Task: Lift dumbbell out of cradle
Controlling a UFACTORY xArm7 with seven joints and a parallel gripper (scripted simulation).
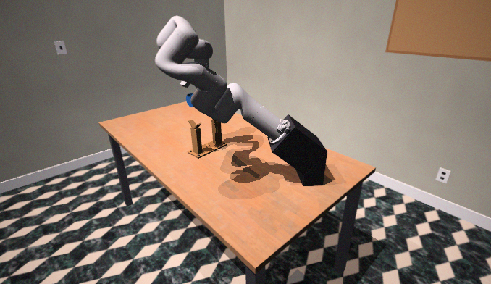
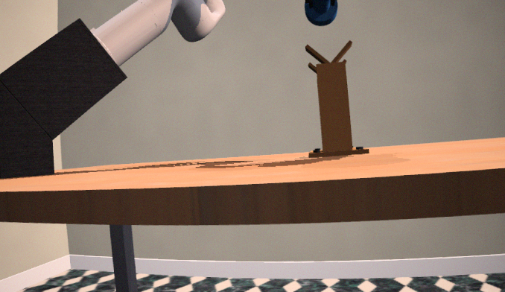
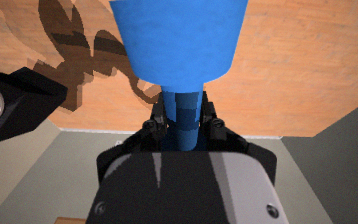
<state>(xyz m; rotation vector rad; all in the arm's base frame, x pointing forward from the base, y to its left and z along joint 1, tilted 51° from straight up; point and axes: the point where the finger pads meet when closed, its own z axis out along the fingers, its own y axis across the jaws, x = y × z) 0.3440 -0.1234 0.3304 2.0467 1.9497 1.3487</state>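
The blue dumbbell (image 1: pixel 189 100) (image 2: pixel 321 2) (image 3: pixel 179 40) hangs in the air above the wooden cradle (image 1: pixel 205 138) (image 2: pixel 334 106), clear of its forked tops and of the table (image 1: pixel 253 209) (image 2: pixel 242 200). My gripper (image 3: pixel 182 100) is shut on the dumbbell's handle, one finger on each side, as the wrist view shows. In the top view the arm hides most of the dumbbell; only one blue head shows at its left. In the exterior view the gripper is mostly cut off by the top edge.
The cradle has two upright posts on a base plate bolted to the table. The arm's black base box (image 1: pixel 300 151) (image 2: pixel 45 88) stands on the table to the right of the cradle. A checkered floor lies around the table.
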